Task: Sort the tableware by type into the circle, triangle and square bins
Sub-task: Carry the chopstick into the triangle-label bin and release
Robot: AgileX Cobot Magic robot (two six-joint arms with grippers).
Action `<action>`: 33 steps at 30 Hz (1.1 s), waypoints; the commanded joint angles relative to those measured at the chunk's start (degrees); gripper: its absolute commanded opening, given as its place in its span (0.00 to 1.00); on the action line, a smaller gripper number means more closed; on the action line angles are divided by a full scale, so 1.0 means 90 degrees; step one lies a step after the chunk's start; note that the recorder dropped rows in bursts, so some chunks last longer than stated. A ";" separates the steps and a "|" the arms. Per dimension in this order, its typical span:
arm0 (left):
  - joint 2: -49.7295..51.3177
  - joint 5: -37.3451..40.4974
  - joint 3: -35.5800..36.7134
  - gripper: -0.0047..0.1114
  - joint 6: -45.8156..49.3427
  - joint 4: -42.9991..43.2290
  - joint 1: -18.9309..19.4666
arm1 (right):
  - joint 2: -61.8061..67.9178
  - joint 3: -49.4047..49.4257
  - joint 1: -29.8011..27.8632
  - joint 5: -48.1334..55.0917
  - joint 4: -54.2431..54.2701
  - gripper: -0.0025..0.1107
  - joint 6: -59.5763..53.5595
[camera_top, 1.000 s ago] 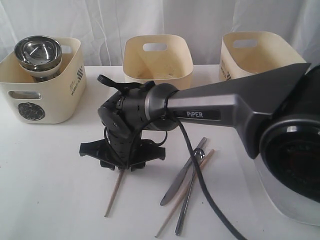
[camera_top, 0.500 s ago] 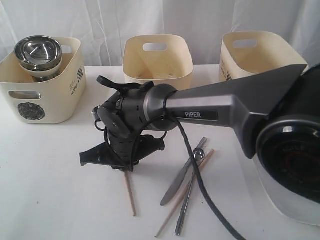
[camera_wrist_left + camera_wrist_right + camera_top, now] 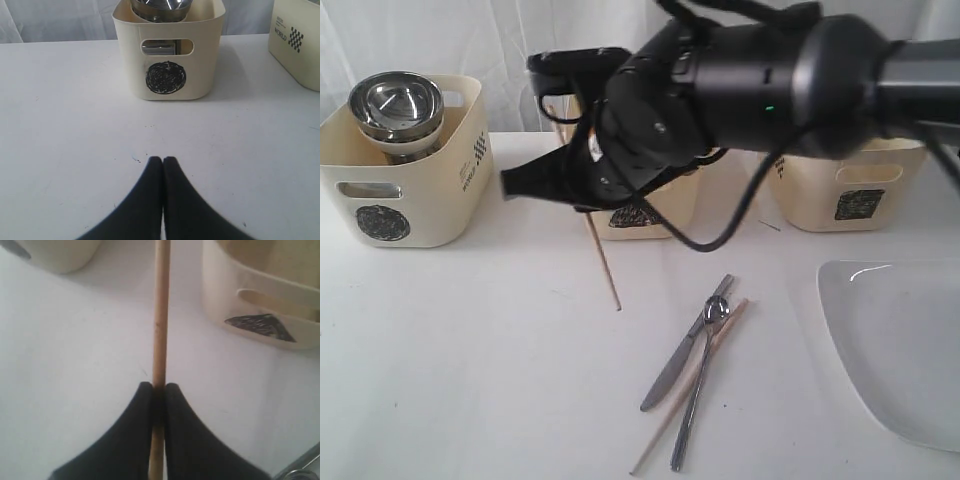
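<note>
1. Your right gripper point(image 3: 159, 386) pinches the slim round wooden chopstick point(image 3: 161, 315) between black tapered jaws, slanted beside the smooth cream triangle-marked bin point(image 3: 235, 295).
2. Your left gripper point(image 3: 163, 160) sits closed, empty, facing the circle-marked cream bin point(image 3: 130, 50).

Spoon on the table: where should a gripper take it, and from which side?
Grip the spoon near the free tip of its handle, coming straight down, jaws across the thin shaft. It lies flat, and at its bowl it crowds the knife and the loose chopstick; toward the handle tip the three fan apart, so there is likely room on both sides.
</note>
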 commanded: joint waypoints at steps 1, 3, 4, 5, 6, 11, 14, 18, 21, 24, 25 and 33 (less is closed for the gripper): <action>-0.0027 -0.0002 0.0022 0.04 -0.0037 -0.0037 -0.0015 | -0.0705 0.0720 -0.0553 -0.0881 -0.0093 0.02 0.0453; -0.0027 -0.0002 0.0022 0.04 -0.0037 -0.0037 -0.0015 | -0.0899 0.0927 -0.0862 -0.1441 -0.0068 0.02 0.0726; -0.0027 -0.0002 0.0022 0.04 -0.0037 -0.0037 -0.0015 | -0.0988 0.1013 -0.1072 -0.1767 -0.0068 0.02 0.0855; -0.0027 -0.0002 0.0022 0.04 -0.0037 -0.0037 -0.0015 | -0.1017 0.1029 -0.1207 -0.2076 -0.0068 0.02 0.0980; -0.0027 -0.0002 0.0022 0.04 -0.0037 -0.0037 -0.0015 | -0.1033 0.1029 -0.1373 -0.2298 -0.0057 0.02 0.1076; -0.0027 -0.0002 0.0022 0.04 -0.0037 -0.0037 -0.0015 | -0.0843 0.0940 -0.1984 -0.3703 -0.0038 0.02 0.1860; -0.0027 -0.0002 0.0022 0.04 -0.0037 -0.0037 -0.0015 | -0.0531 0.0669 -0.2158 -0.3690 -0.0038 0.02 0.1925; -0.0027 -0.0002 0.0022 0.04 -0.0037 -0.0037 -0.0015 | 0.0021 0.0223 -0.2379 -0.3674 -0.0038 0.02 0.1925; -0.0027 -0.0002 0.0022 0.04 -0.0037 -0.0037 -0.0015 | 0.0446 -0.0165 -0.2447 -0.3661 -0.0038 0.02 0.1925; -0.0027 -0.0002 0.0022 0.04 -0.0037 -0.0037 -0.0015 | 0.0837 -0.0536 -0.2463 -0.3621 -0.0038 0.02 0.1895; -0.0027 -0.0002 0.0022 0.04 -0.0037 -0.0037 -0.0015 | 0.0948 -0.0638 -0.2463 -0.3621 -0.0038 0.03 0.1882; -0.0027 -0.0002 0.0022 0.04 -0.0037 -0.0037 -0.0015 | 0.1288 -0.0994 -0.2463 -0.3621 -0.0063 0.32 0.1226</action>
